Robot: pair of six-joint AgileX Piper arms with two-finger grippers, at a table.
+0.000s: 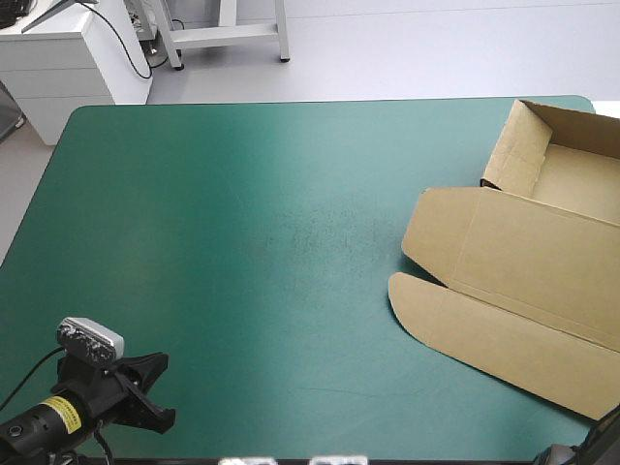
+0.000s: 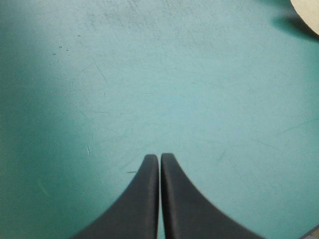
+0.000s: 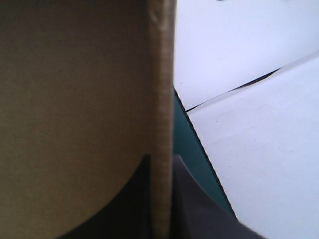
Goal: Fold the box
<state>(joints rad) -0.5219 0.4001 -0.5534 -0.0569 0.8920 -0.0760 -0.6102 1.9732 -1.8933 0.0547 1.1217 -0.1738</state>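
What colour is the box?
The box is plain brown, clearest in the high view.

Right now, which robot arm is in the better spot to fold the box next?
Right, probably. The right gripper is shut on an edge of the box. The left gripper is shut on nothing, over bare teal-green cover near the table's near left corner, well apart from the box.
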